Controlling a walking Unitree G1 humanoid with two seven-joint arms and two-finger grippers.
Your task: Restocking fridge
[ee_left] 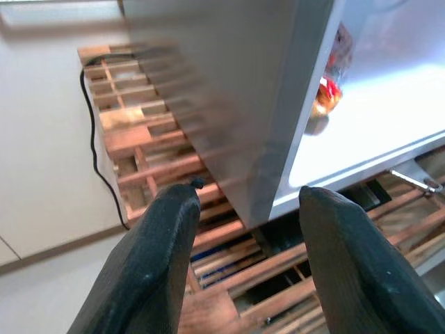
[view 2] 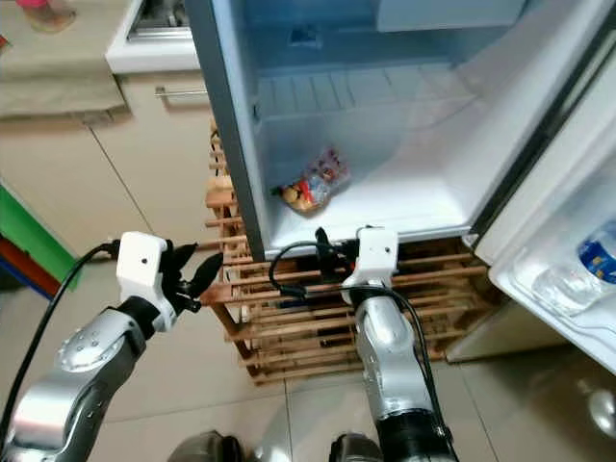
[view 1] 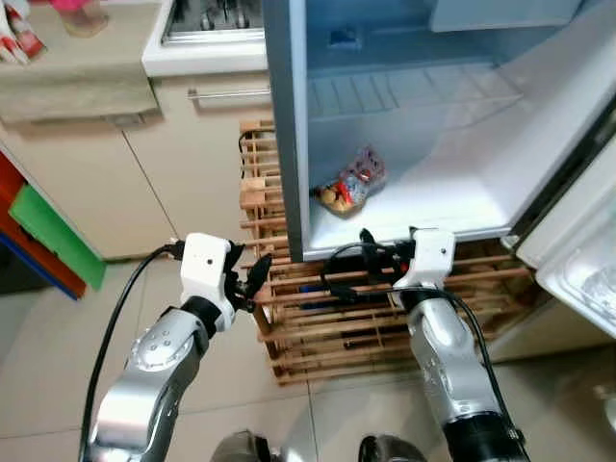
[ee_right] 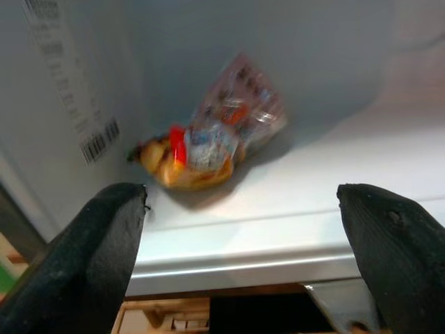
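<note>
The snack bag lies on the fridge floor, at its left wall, near the front lip. The rest of that floor is bare white. The door stands open at right; its shelf holds a water bottle.

The right gripper sits just outside the front lip, facing the bag, jaws spread wide and empty. The left gripper hangs left of the fridge's outer wall, jaws parted, empty.

The fridge rests on a wooden crate. Cabinets stand to the left.
</note>
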